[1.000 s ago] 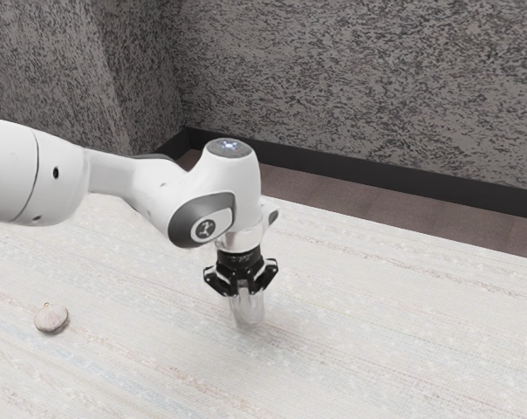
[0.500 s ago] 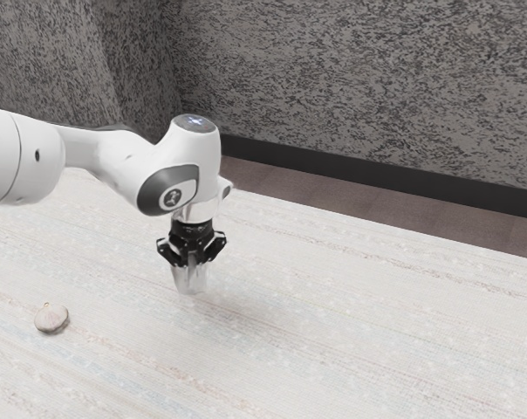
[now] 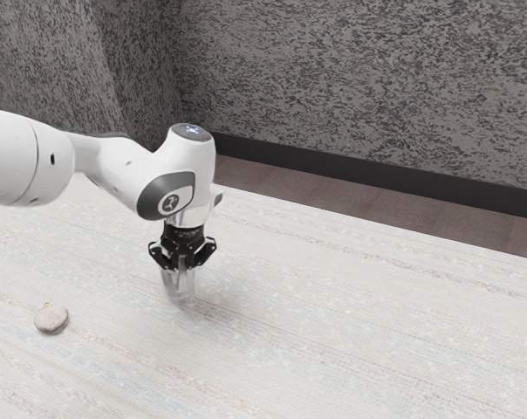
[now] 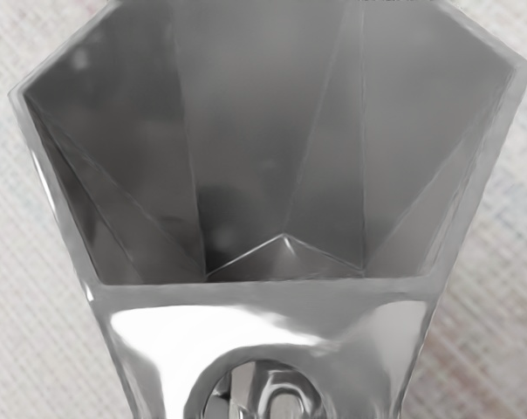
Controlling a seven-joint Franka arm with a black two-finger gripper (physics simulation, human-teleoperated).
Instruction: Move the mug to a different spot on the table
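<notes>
Exterior view: at the lower left of the frame a small, rounded, beige lump [image 3: 51, 318] with a tiny stub on top lies on the table [image 3: 377, 332], well apart from everything else. The table is a pale, cream surface with fine lengthwise streaks, like woven cloth or bleached wood grain. From the left edge the smooth, glossy white arm [image 3: 80, 166] reaches in, its rounded joints capped in grey, and bends straight down left of centre. Under it hangs the black gripper [image 3: 182, 266], pointing downward, its two fingers drawn in and pinching the top of the mug [image 3: 181, 288] from two sides. The mug is a small, silvery, faceted metal cup standing upright directly under the hand, left of the frame's centre, with a faint shadow on the table beside it; whether its base touches the table I cannot tell. Further right the table runs on, bordered along the upper right by a brown floor [image 3: 394, 209], a black baseboard [image 3: 377, 175] and a rough wall [image 3: 377, 78] speckled grey and black like granite. In the wrist view the mug [image 4: 263, 157] opens just below the hand as a six-sided mouth with flat, dull grey inner facets meeting at a small angular bottom, and a shiny ring-shaped handle [image 4: 263, 388] nearest the camera; the streaked table [image 4: 19, 332] shows beside the mug.
</notes>
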